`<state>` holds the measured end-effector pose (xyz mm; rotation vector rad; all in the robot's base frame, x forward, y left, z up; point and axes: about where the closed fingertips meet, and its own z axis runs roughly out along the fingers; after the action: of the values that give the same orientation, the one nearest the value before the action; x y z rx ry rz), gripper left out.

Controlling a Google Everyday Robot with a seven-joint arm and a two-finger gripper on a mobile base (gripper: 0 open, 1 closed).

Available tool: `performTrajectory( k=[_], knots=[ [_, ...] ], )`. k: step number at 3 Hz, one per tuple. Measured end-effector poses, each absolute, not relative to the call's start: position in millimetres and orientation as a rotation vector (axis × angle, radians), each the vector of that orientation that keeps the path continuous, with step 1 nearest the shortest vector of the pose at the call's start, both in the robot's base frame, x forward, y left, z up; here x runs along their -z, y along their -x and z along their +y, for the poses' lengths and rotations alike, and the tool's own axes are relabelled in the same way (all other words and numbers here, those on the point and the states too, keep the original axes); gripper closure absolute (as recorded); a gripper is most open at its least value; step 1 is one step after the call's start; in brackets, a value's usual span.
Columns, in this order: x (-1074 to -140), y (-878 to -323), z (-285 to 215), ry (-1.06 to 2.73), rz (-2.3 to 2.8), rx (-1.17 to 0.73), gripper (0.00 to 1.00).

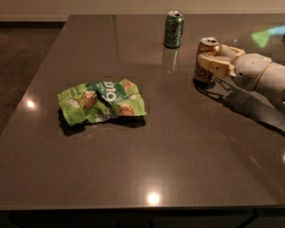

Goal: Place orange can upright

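Observation:
The orange can (205,61) stands upright on the dark table (180,151) at the right, its silver top facing up. My gripper (213,60) reaches in from the right edge and is opening around the can, one finger (212,66) across its front and the other behind it. The can's base rests on or just at the table top. The cream-coloured arm runs off to the right.
A green can (173,29) stands upright behind and left of the orange can. A crumpled green snack bag (101,102) lies left of centre. The table's left edge borders a dark floor; a wall runs along the back.

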<state>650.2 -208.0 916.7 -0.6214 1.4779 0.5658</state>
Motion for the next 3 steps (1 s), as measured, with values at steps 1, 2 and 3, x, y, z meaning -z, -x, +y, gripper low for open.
performTrajectory(
  k=[1,2,3],
  knots=[
    [-916.3,-650.0,-204.6,0.653,1.454,-0.577,0.29],
    [-916.7,-650.3,-201.8,0.655,1.453,-0.579,0.05],
    [-917.0,-650.5,-200.1,0.657,1.453,-0.581,0.0]
  ],
)
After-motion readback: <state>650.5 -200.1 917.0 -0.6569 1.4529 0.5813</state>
